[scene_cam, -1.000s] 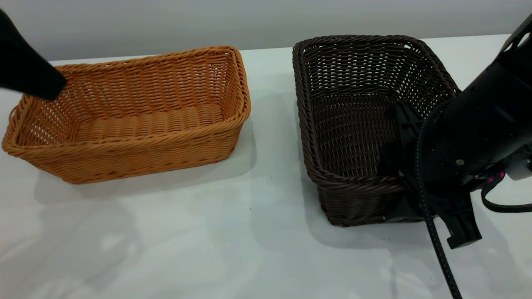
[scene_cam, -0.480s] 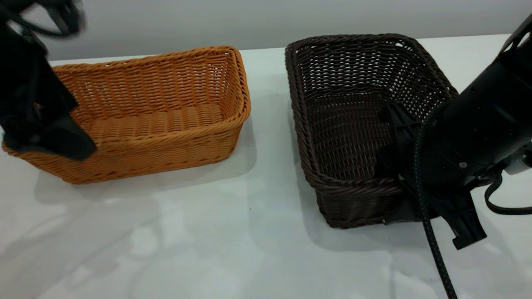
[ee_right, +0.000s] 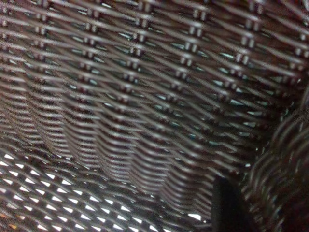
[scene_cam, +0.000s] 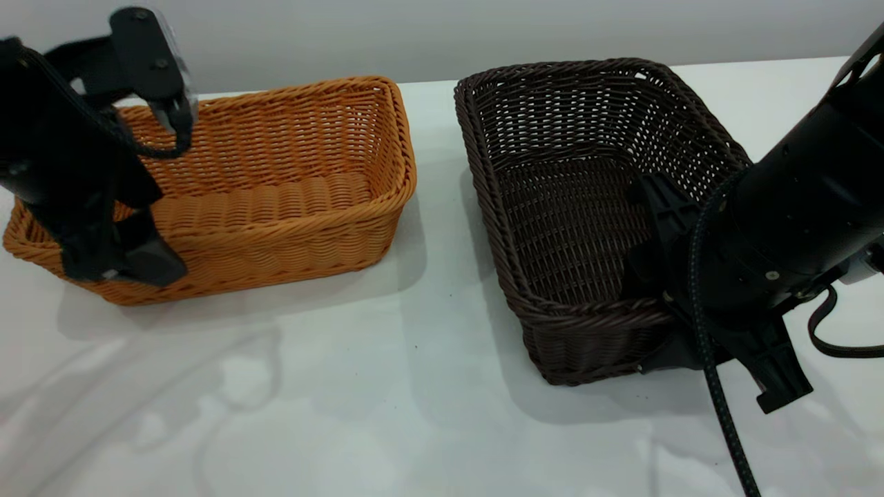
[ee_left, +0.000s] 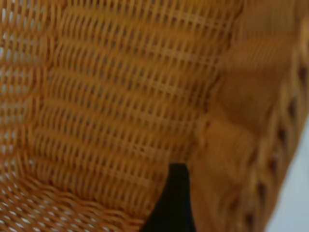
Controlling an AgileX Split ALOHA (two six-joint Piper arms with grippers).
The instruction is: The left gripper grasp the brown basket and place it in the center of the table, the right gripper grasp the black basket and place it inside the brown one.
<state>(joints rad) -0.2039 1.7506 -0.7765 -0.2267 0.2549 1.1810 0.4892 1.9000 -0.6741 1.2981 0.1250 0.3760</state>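
Brown basket (scene_cam: 276, 200) left of black basket (scene_cam: 573, 207)

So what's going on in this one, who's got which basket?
Both arms are at their baskets. The right hand straddles the near right wall of the black basket, one finger inside and one outside, seemingly clamped on it. The left hand is down at the left end of the brown basket, with a finger inside; it has not closed yet. The two baskets sit side by side, apart, on the white table. Nothing is nested yet.
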